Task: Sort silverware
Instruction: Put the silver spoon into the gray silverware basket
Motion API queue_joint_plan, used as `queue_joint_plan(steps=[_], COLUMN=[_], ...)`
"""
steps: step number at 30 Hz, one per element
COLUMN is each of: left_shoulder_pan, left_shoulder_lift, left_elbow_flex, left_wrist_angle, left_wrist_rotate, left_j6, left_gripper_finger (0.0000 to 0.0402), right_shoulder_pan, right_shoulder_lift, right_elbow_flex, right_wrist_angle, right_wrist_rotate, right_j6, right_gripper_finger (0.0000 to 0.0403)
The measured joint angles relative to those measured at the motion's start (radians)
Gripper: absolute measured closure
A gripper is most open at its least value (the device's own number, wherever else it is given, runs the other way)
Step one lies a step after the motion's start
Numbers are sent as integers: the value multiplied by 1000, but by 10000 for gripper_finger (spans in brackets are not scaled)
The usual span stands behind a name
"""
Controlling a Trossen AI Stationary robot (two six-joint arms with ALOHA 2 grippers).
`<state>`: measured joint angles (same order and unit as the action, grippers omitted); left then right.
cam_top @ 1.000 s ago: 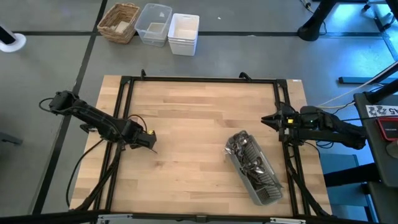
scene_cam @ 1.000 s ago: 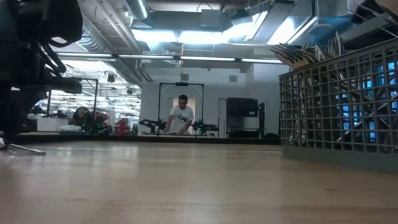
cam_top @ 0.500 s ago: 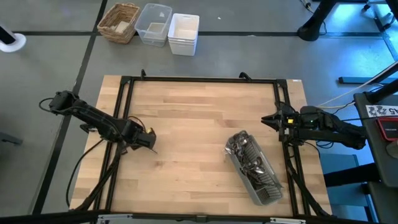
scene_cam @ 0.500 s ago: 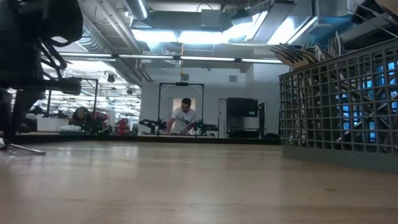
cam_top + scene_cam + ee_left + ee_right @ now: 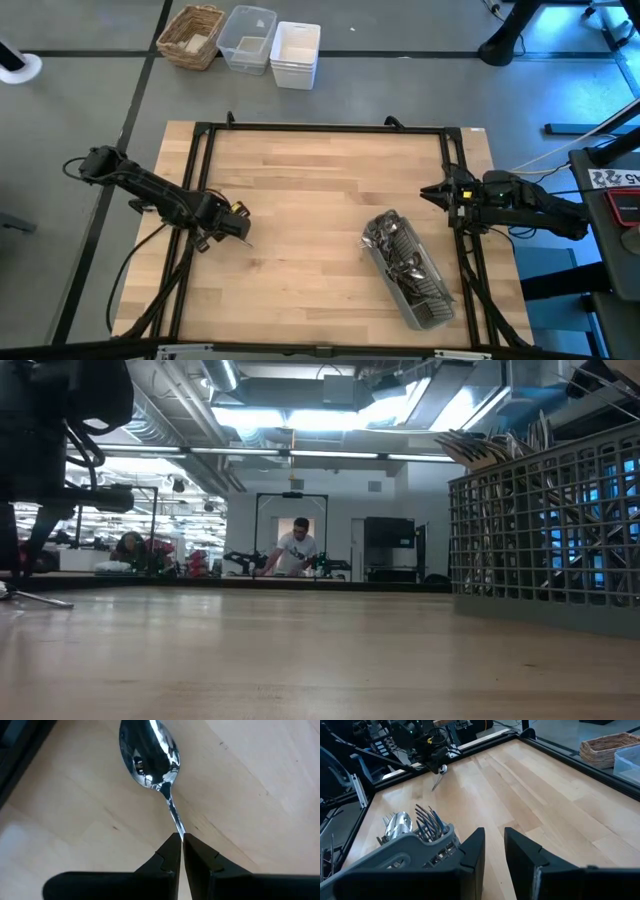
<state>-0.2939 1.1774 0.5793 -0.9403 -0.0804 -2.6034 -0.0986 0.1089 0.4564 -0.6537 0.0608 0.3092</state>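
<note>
My left end effector (image 5: 179, 851) was shut just above the thin handle of a spoon (image 5: 150, 754), well away from the caddy (image 5: 408, 268), near the opposite edge of the surface (image 5: 320, 190). The spoon's bowl lay on the wood. My right end effector (image 5: 492, 851) waited just beyond the caddy at the nearer edge of the surface, its fingers parted with a narrow gap and nothing between them. The caddy stood upright, still packed with the rest of the silverware (image 5: 400, 252), handles and tines crowding its mouth. Judging by that, sorting had hardly begun: no sorted pieces showed on the wood yet, and nearly everything remained inside the caddy to be pulled out and grouped.
</note>
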Motion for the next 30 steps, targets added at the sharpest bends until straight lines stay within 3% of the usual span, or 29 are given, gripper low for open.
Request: queue_joint_plan(steps=[11, 22, 30], left_shoulder_pan=[0, 0, 0], left_shoulder_lift=[0, 7, 126], left_elbow_flex=[0, 0, -1], left_wrist_angle=[9, 8, 65], left_wrist_rotate=[44, 34, 20], left_j6=[-78, -121, -109], left_gripper_finger=[381, 222, 203], right_shoulder_pan=[0, 0, 0], right_shoulder_lift=[0, 0, 0], right_elbow_flex=[1, 1, 1], right_wrist_angle=[0, 0, 0], right_wrist_rotate=[0, 0, 0], right_j6=[0, 0, 0], right_gripper_finger=[327, 327, 327])
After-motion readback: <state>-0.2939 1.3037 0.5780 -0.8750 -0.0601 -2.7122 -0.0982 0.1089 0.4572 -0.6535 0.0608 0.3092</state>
